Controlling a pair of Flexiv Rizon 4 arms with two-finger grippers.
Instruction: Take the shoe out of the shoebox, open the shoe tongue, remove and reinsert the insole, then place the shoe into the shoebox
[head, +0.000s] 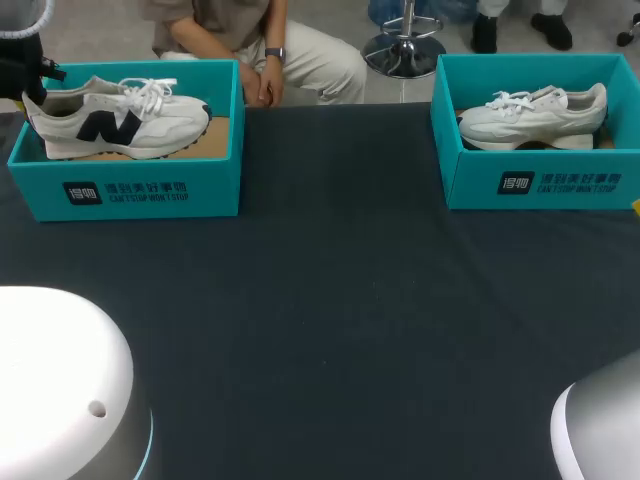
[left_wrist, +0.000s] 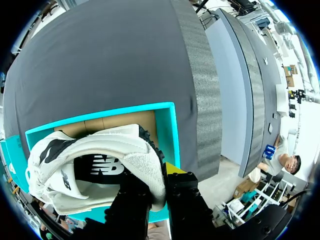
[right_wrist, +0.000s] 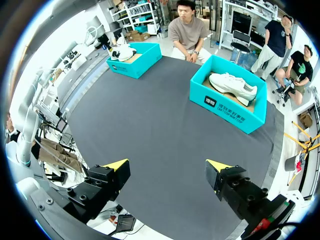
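A white sneaker with navy markings (head: 110, 120) is in the teal shoebox (head: 150, 190) at the table's far left, heel toward the left wall. My left gripper (head: 30, 95) comes in over that wall. In the left wrist view the left gripper (left_wrist: 162, 175) is shut on the sneaker's (left_wrist: 95, 165) heel collar, one finger inside the shoe and one outside, above the box's cardboard floor (left_wrist: 120, 122). My right gripper (right_wrist: 167, 167) hangs open high above the near table, far from both boxes. The sneaker (right_wrist: 122, 52) also shows small in the right wrist view.
A second teal shoebox (head: 540, 185) at the far right holds an all-white sneaker (head: 530, 115); this box (right_wrist: 225, 102) lies ahead of the right gripper. A seated person is behind the table's far edge. Dark cloth (head: 330, 320) covers the table between the boxes and me.
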